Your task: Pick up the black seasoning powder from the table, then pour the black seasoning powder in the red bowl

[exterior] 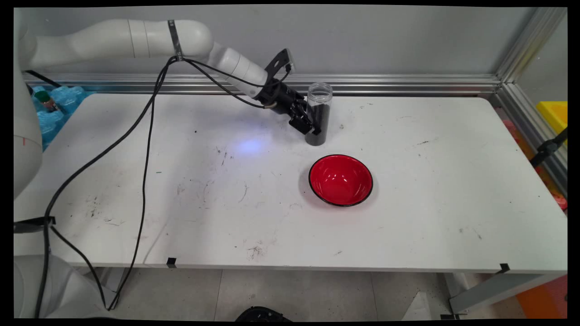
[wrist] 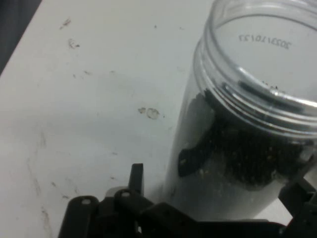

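A clear plastic jar (exterior: pixel 318 115) without a lid, partly filled with dark grains, stands upright on the white table (exterior: pixel 181 190) near its back edge. My black gripper (exterior: pixel 313 128) reaches in from the left, tilted downward, and is open around the jar's lower half, one finger in front and one behind. In the hand view the jar (wrist: pixel 247 114) fills the right side, with my gripper (wrist: pixel 242 181) around it and a dark fingertip (wrist: pixel 188 158) near its wall. A red bowl (exterior: pixel 340 179) with a black rim sits empty just in front of the jar.
An aluminium rail (exterior: pixel 385 83) runs along the back of the table and down its right side. Black cables (exterior: pixel 145 149) hang from the arm over the table's left half. Blue packaging (exterior: pixel 59 106) lies beyond the back left corner.
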`<move>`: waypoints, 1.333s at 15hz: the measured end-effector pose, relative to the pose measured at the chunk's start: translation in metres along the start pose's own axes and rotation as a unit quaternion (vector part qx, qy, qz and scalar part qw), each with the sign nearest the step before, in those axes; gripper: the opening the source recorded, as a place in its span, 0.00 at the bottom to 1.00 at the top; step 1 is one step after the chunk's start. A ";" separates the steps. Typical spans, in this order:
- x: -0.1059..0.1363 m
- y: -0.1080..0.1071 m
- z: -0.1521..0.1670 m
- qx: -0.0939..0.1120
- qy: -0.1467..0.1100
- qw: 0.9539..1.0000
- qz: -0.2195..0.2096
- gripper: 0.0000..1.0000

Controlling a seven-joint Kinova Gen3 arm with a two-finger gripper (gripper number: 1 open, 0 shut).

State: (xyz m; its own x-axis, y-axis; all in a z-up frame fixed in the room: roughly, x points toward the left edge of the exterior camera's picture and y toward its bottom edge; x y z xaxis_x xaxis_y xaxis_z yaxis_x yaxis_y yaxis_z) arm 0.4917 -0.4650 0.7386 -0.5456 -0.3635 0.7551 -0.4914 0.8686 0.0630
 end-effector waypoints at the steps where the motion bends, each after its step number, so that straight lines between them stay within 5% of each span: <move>1: -0.001 0.001 0.000 -0.001 0.001 1.000 -0.002 1.00; 6: -0.005 0.004 0.002 -0.005 0.007 1.000 -0.007 1.00; 7: -0.006 0.005 0.003 -0.005 0.008 1.000 -0.008 0.00; 20: -0.012 0.010 -0.007 0.003 0.011 1.000 -0.004 0.00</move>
State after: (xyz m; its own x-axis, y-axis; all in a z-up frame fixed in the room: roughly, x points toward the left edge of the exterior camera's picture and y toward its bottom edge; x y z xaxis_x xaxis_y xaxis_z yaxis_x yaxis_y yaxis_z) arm 0.4982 -0.4501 0.7348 -0.5267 -0.3618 0.7692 -0.4999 0.8637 0.0639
